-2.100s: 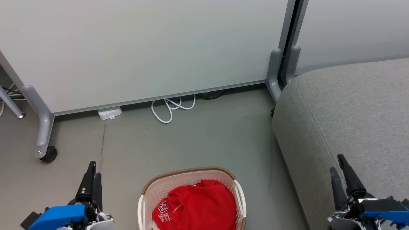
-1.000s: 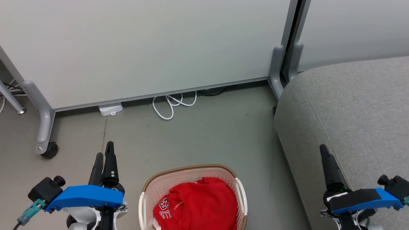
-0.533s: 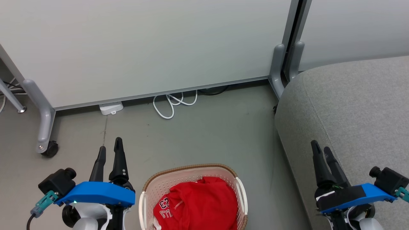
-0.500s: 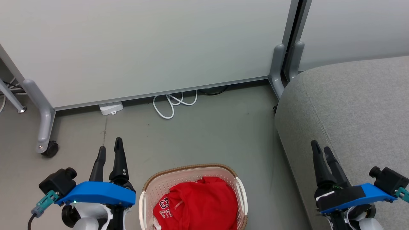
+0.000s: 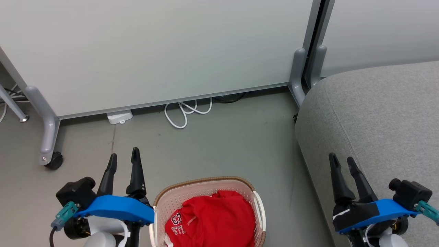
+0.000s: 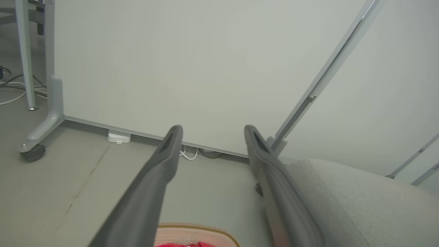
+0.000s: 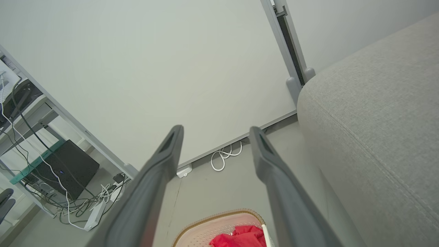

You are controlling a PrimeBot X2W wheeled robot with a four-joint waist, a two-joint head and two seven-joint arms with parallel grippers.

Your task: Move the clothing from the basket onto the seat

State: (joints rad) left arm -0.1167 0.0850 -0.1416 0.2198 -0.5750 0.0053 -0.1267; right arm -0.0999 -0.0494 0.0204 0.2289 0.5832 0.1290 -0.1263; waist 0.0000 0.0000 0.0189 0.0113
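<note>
The red clothing point(image 5: 212, 219) with white "23" numerals lies heaped in the cream basket point(image 5: 168, 202) on the floor at the bottom centre of the head view. The large grey seat point(image 5: 377, 113) fills the right side. My left gripper point(image 5: 124, 156) is open, just left of the basket's rim, fingers pointing away from me. My right gripper point(image 5: 341, 161) is open over the seat's front left edge. The left wrist view catches the basket rim point(image 6: 195, 226) and seat point(image 6: 356, 202); the right wrist view shows the clothing point(image 7: 245, 236) in the basket point(image 7: 202, 231) beside the seat point(image 7: 374, 116).
A pale partition wall point(image 5: 154, 48) on castor legs point(image 5: 48, 151) stands behind the basket. A white cable loop point(image 5: 183, 115) and a small white box point(image 5: 119, 117) lie at its foot. Bare grey floor point(image 5: 219, 151) stretches between wall, basket and seat.
Both arms have risen into the head view and come inward toward the basket. The fingers of both grippers have opened slightly further. The clothing and basket have not moved.
</note>
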